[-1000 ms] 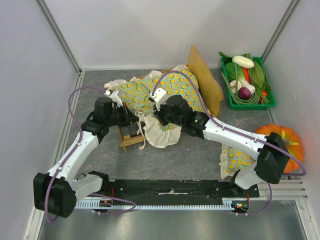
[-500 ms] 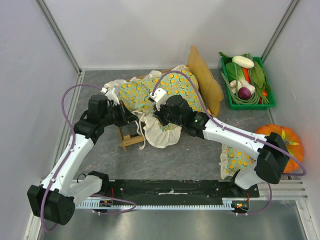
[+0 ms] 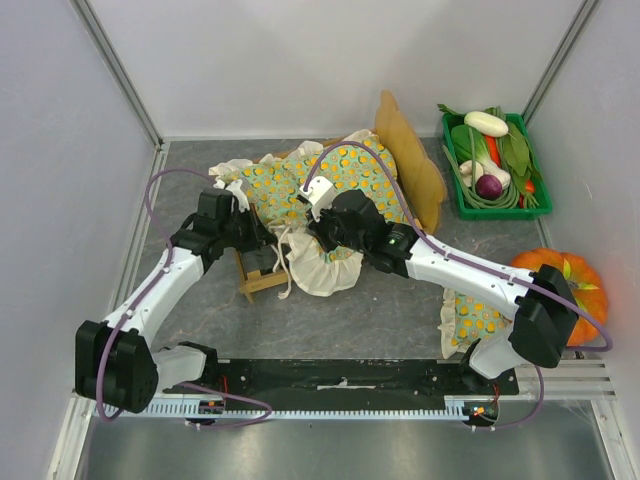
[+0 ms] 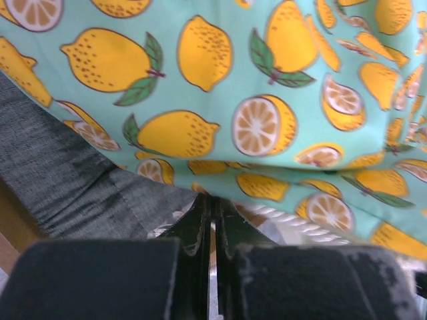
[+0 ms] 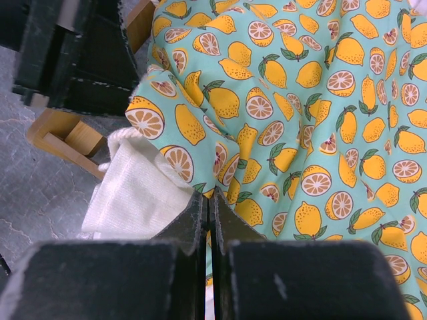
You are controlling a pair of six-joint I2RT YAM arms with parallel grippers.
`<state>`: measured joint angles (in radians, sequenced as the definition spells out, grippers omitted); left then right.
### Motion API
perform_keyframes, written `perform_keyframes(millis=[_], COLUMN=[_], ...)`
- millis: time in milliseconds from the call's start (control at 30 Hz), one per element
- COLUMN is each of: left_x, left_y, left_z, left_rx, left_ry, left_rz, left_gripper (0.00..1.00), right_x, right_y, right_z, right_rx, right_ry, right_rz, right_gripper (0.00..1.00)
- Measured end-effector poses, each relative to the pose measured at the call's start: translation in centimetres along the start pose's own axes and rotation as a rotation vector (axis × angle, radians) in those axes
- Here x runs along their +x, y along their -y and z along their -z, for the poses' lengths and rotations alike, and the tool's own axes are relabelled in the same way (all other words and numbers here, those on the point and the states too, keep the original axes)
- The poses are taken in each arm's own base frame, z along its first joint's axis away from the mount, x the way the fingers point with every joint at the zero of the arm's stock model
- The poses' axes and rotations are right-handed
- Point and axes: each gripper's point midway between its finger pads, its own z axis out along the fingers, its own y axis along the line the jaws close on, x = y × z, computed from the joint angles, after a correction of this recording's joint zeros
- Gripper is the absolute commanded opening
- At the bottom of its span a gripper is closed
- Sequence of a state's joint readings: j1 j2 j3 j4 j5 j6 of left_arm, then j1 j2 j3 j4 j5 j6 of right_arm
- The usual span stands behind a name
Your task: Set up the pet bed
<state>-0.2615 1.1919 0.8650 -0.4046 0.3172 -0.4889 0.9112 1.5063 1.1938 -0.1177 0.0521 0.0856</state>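
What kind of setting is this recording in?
Probably a lab robot test cell, not a home: plain white panel walls on aluminium posts, plus staged props: a green crate of toy vegetables, a pumpkin and a pet bed under a lemon-print blanket.

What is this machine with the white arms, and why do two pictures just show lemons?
It is a robot: a left arm and a right arm bolted by a grey table. One camera looks down from above. Two more ride on the wrists, so those pictures show each arm's black fingers up close. The lemons are printed on a blanket draped over a small wooden pet bed. The left gripper and right gripper are both shut, seemingly pinching that blanket. Nearby lie a matching pillow, a green crate of vegetables and a pumpkin.
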Motion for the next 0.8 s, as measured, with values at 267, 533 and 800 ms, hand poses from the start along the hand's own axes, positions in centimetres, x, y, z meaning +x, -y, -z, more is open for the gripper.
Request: perform_keyframes(millis=[267,533,800], left_x=[1.5,-2.2,-1.8], left_y=[-3.0,-2.3,-2.6], left_z=[-1.7,-0.1,-0.7], left_rx=[-0.079,-0.095,-0.087], left_ry=[0.024,0.179,0.173], left_rz=[-0.005,-0.076,-0.097], left_gripper=[0.02,0.02,0.02], right_x=[0.1,0.4,0.3], right_y=[-0.3,-0.6,-0.7], right_z=[-0.1,-0.3,-0.3], right_rx=[-0.016,-0.03,-0.037], right_ry=[-0.003,-0.01,-0.007], right_rz=[-0.001,-0.004,-0.015], right_gripper=[0.01,0.01,0.01])
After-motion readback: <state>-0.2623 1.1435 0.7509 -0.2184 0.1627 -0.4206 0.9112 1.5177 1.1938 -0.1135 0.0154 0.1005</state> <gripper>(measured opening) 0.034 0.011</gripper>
